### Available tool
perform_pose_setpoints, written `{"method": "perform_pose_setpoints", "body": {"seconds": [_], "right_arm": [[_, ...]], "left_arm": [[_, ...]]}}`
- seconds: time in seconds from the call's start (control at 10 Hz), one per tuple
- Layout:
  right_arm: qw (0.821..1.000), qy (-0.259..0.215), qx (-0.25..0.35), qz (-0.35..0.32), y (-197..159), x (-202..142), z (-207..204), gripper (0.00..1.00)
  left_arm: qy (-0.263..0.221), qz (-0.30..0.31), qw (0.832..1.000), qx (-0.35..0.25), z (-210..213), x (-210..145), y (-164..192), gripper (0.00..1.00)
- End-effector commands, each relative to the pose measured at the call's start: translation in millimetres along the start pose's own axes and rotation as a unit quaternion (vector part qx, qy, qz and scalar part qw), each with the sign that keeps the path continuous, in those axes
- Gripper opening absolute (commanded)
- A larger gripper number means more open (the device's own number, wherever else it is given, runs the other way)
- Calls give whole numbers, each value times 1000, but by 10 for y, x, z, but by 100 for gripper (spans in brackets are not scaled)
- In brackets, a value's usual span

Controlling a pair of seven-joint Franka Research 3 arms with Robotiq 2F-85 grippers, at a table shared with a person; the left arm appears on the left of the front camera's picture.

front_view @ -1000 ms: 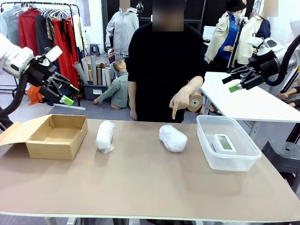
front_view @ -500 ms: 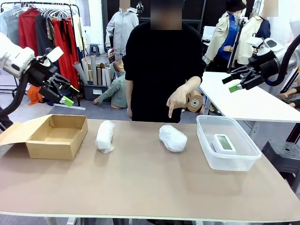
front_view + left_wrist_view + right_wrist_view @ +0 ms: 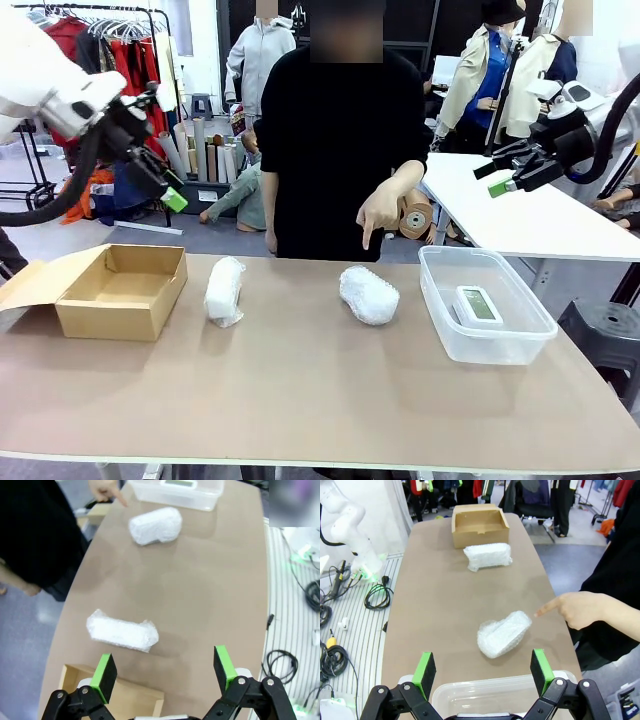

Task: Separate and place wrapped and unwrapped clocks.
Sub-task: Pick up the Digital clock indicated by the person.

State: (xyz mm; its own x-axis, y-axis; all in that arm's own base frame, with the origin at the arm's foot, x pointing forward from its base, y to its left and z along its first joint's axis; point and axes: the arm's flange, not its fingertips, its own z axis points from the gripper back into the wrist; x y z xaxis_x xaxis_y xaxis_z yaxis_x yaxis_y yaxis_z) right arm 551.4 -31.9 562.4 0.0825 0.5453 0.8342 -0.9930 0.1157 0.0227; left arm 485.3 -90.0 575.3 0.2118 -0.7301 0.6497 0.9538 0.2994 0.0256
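The left gripper, jaws apart, has just swung inward toward the box and the right gripper hangs open, so sorting looks unstarted: the left wrapped clock and right wrapped clock lie by the table's far edge, with the bare clock in the right-end tub.

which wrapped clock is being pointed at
The wrapped clock beside the clear tub; the person's hand points at it. The other wrapped clock lies by the cardboard box.
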Motion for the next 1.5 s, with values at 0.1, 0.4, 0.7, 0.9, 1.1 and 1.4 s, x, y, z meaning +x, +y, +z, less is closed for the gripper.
{"method": "perform_pose_setpoints", "body": {"seconds": [0.1,0.4,0.7,0.9,1.1,1.4], "right_arm": [[1000,-1,-1,1,1,7,7,100],[1000,-1,-1,1,1,7,7,100],[1000,-1,-1,1,1,7,7,100],[1000,-1,-1,1,1,7,7,100],[1000,-1,-1,1,1,7,7,100],[1000,-1,-1,1,1,7,7,100]], "left_arm": [[38,56,997,30,-269,312,-123,100],[96,40,992,66,-711,566,-180,100],[81,41,995,50,-1083,661,-164,100],[67,11,998,-10,-1108,663,-181,100],[84,33,995,45,-1180,627,-205,100],[84,33,995,45,-1180,627,-205,100]]}}
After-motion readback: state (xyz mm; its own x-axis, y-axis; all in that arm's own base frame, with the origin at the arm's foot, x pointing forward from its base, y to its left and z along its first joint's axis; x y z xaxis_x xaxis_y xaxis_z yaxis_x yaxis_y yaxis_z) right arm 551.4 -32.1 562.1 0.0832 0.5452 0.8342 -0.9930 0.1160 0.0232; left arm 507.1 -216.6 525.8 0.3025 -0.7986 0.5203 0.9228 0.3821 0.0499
